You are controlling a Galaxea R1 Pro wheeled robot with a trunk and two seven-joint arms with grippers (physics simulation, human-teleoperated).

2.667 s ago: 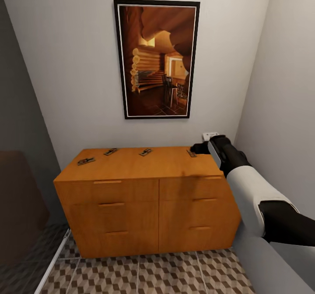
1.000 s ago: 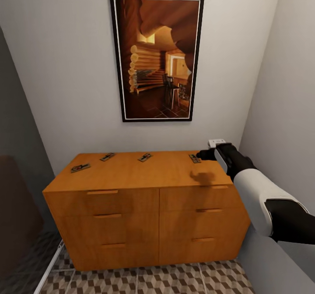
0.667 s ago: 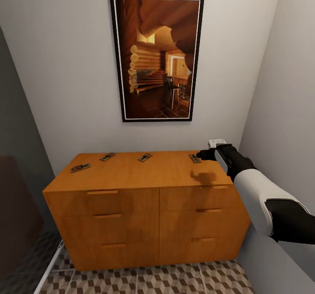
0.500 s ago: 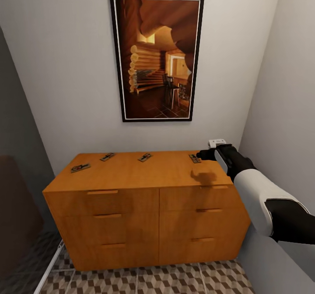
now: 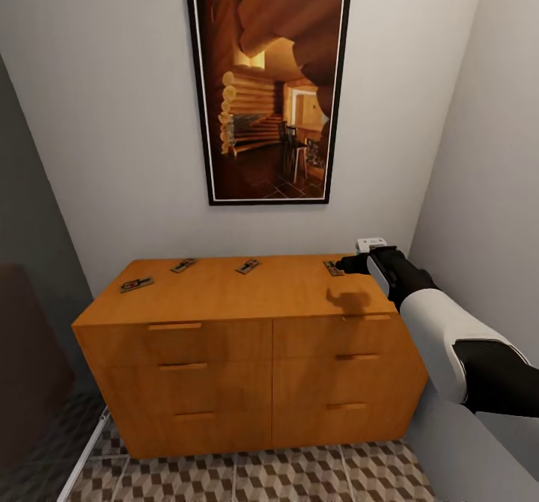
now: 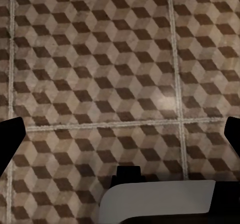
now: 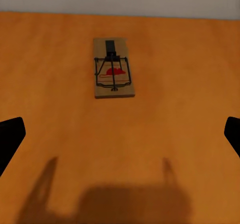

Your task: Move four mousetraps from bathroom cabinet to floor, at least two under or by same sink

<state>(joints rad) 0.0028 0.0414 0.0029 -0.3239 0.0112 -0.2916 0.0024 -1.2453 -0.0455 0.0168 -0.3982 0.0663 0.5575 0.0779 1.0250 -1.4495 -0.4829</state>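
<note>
now the right gripper (image 7: 120, 134) hangs with fingers spread wide and empty above the nearest mousetrap (image 7: 113, 68), which lies flat on the cabinet (image 5: 247, 292) top beside three others. since half a second ago the view has only crept closer; nothing is grasped, and the left gripper (image 6: 120, 139) gapes over the bathroom floor (image 6: 100, 58).

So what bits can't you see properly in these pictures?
- Head view: the right pincer is small and dark, so its opening is unreadable there.
- Head view: the three far mousetraps are too tiny for detail.
- Head view: the cabinet hides the floor behind it.
- Left wrist view: the left pincer's fingers are cut off by the edges.
</note>
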